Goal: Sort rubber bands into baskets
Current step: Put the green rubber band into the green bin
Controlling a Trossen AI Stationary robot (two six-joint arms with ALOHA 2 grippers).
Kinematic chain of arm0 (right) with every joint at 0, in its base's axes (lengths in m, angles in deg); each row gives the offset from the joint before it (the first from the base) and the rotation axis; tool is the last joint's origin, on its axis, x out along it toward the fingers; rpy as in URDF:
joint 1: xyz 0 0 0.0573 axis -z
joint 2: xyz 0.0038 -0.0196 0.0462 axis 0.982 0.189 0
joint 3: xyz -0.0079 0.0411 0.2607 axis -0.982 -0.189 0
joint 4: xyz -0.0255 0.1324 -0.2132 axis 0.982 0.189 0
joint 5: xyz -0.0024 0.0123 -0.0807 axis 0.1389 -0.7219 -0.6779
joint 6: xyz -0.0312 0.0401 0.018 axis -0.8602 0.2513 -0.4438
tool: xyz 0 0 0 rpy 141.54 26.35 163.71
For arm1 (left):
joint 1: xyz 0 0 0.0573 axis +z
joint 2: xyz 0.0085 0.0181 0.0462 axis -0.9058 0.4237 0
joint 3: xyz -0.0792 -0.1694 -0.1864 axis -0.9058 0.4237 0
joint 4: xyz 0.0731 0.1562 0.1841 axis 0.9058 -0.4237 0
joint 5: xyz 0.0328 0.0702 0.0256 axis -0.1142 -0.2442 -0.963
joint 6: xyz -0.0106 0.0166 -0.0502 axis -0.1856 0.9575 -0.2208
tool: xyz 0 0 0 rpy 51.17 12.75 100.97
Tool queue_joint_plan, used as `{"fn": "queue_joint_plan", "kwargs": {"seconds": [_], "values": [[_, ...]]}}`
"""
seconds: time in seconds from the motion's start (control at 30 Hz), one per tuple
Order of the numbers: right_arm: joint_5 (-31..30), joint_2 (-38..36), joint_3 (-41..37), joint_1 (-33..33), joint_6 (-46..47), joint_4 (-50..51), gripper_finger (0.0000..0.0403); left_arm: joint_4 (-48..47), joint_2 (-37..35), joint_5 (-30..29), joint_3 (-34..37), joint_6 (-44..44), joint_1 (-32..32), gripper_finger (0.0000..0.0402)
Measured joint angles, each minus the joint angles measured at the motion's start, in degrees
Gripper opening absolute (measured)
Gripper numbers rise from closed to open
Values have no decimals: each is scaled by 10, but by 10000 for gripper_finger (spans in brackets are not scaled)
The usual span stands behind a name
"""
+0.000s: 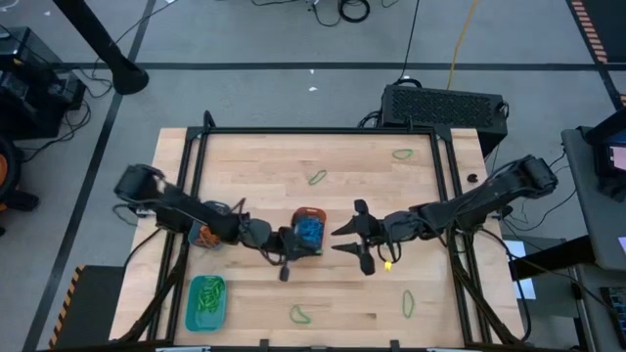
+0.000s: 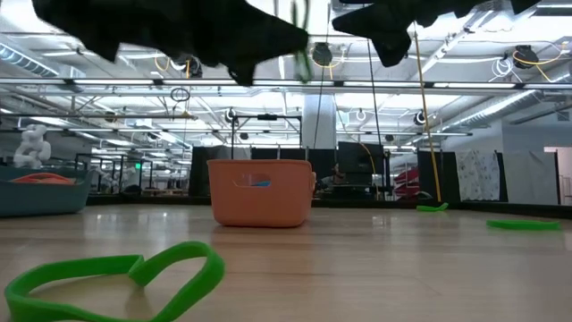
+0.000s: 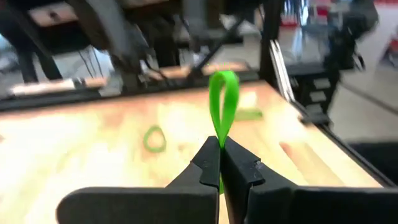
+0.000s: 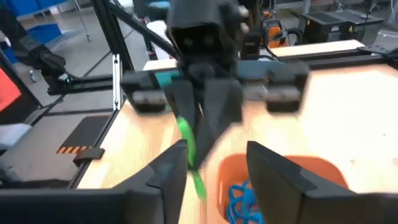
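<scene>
My left gripper [image 3: 219,146] is shut on a green rubber band [image 3: 222,102], held in the air beside the orange basket [image 1: 308,227], which holds blue bands [image 4: 239,196]. My right gripper [image 4: 217,155] stands open just right of that basket, facing the left gripper, with nothing between its fingers. A teal basket [image 1: 205,301] with green bands sits near the front left. A small round basket [image 1: 203,236] with orange bands lies under the left arm. Loose green bands [image 1: 317,177] lie flat on the table. My left gripper pinches the green band's lower end [image 3: 220,138] between its two fingertips. The fingers come nearly level from the table's left. The band's loop stands out beyond the fingertips, both strands together, lifted clear of the table and basket.
More green bands lie at the far right [image 1: 402,154], the front middle [image 1: 300,315] and the front right [image 1: 408,304]. A yellow tag hangs under the right gripper. A black frame [image 1: 318,130] rims the table.
</scene>
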Motion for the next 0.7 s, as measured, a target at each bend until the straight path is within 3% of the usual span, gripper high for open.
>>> {"fn": "queue_joint_plan", "kwargs": {"seconds": [0.23,0.47,0.6,0.7], "values": [[58,-15,0,-3,-1,32,190,-300,-160,-1,-15,-30,-51,2],[74,-14,0,-3,-1,52,194,-631,-255,-41,-106,-225,-120,2],[75,-14,0,-3,-4,54,194,-797,-263,7,-158,-347,-161,2],[75,-14,0,-3,-4,50,194,-871,-262,16,-170,-446,-192,2]]}}
